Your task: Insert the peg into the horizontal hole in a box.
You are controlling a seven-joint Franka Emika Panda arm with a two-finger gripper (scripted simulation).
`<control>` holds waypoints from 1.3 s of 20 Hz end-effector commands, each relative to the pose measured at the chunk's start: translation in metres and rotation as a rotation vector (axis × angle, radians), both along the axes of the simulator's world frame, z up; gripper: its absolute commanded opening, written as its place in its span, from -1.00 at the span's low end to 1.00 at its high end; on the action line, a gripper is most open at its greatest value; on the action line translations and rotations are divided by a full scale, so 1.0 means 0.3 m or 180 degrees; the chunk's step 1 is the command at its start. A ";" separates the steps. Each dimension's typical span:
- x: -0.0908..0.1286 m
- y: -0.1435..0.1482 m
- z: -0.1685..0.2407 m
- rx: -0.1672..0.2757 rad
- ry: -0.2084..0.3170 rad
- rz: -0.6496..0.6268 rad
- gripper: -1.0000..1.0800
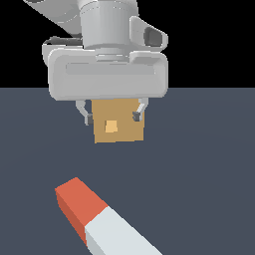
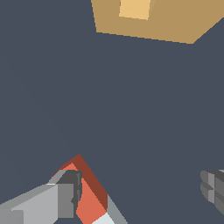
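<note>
While the gripper (image 1: 112, 115) hangs with its fingers (image 1: 88, 117) spread apart and holding nothing, the peg (image 1: 102, 221) lies flat on the dark grey floor (image 1: 209, 164), well apart from the box (image 1: 119, 123). Seen from the exterior view, the peg occupies the foreground, its orange-red end pointing away from the camera toward the box and its pale grey-white length running off the lower edge toward the exterior view's right. Farther back sits the tan box on the floor, one face turned to the camera and partly hidden at its top by the grey hand of the arm. Low and left of centre in that face is the hole (image 1: 111, 126), a small square of lighter orange, with nothing in it. Both fingertips show near the box's side edges, one on each side.

From the wrist view, the box (image 2: 175, 22) and its hole (image 2: 134, 8) are cut off at the frame's edge, the opening again empty. One finger (image 2: 61, 197) overlaps the peg's (image 2: 89, 197) red end in that picture, while the other finger (image 2: 214, 190) appears far across the frame; whether the near finger touches the peg cannot be told. Bare floor (image 2: 109, 100) separates peg and box.
</note>
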State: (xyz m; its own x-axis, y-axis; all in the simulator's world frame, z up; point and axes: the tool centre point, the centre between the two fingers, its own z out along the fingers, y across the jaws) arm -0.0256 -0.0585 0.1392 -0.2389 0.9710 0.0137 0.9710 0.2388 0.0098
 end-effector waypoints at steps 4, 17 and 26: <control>-0.014 -0.087 -0.040 -0.0008 0.0001 0.0330 0.92; -0.003 -0.303 -0.138 -0.0029 0.0003 0.1128 0.92; 0.038 -0.439 -0.201 -0.0045 0.0003 0.1644 0.92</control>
